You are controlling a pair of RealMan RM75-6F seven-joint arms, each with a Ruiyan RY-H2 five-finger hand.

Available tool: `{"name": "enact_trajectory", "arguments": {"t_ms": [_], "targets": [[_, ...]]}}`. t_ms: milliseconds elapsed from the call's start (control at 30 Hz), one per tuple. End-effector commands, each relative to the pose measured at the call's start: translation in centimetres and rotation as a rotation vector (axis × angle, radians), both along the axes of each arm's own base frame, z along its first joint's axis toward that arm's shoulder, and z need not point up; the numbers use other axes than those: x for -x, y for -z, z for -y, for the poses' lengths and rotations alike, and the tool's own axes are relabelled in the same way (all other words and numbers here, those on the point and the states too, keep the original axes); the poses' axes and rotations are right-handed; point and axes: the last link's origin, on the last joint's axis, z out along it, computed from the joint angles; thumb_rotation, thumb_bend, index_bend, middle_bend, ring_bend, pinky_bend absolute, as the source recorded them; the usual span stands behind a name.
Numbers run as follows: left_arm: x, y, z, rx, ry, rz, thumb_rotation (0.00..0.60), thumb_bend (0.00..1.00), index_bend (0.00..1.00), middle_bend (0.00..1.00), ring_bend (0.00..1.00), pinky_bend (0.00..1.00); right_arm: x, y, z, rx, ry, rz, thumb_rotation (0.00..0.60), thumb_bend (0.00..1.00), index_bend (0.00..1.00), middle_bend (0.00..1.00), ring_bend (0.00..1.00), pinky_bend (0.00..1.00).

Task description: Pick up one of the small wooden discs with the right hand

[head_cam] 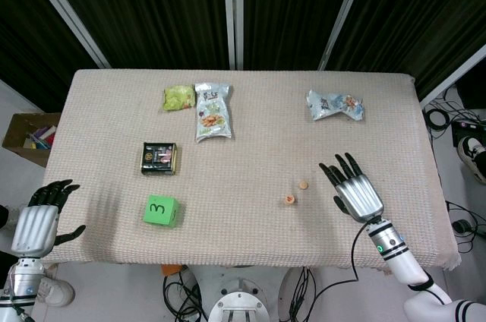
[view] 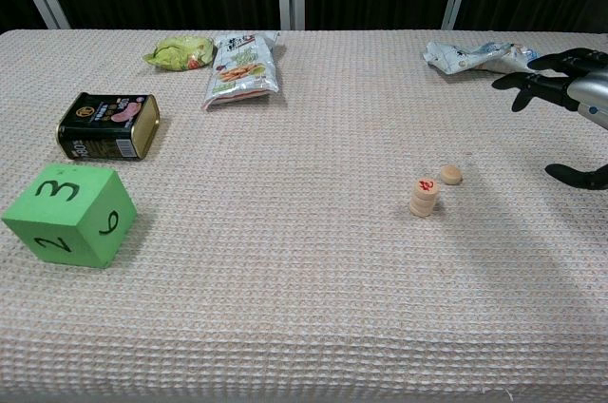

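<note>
Two groups of small wooden discs lie on the beige cloth: a short stack with a red mark on top (head_cam: pixel 290 200) (view: pixel 425 196) and a single flat disc (head_cam: pixel 303 184) (view: pixel 450 174) just beyond it. My right hand (head_cam: pixel 352 187) (view: pixel 568 99) hovers to the right of them, fingers spread and empty, apart from the discs. Off the table's front left corner, my left hand (head_cam: pixel 39 217) hangs with its fingers apart, holding nothing; the chest view does not show it.
A green numbered cube (head_cam: pixel 161 210) (view: pixel 68 215) sits front left, a dark tin (head_cam: pixel 159 158) (view: pixel 108 124) behind it. Snack bags (head_cam: pixel 212 110) (view: pixel 241 67) and a green packet (head_cam: pixel 178 97) (view: pixel 180 51) lie at the back, and a crumpled wrapper (head_cam: pixel 335 105) (view: pixel 472 54) back right.
</note>
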Motion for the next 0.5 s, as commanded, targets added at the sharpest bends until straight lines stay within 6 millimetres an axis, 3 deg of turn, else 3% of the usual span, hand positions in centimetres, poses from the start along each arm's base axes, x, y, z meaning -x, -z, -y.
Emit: {"name": "enact_trajectory", "arguments": {"t_ms": [33,267,500], "targets": [[-0.1,0.0,0.0,0.0,0.005,0.001,0.6,0.11,0.23,0.15,0.12,0.17,-0.2,0.2,-0.3,-0.007,-0.006,0.017,0.6,0.27,0.09,0.24,0.0,0.0],[-0.3,0.0,0.2,-0.002,0.009,0.001,0.6,0.11,0.23,0.15,0.12,0.17,-0.2,0.8,-0.4,-0.07,0.028,0.109,0.6,0.28,0.09,0.27,0.0,0.0],[-0.4,0.2,0.2,0.002,0.012,0.0,0.6,0.11,0.23,0.15,0.12,0.17,-0.6,3.4,0.8,-0.167,0.059,0.15,0.6,0.32,0.09,0.32,0.0,0.0]]}}
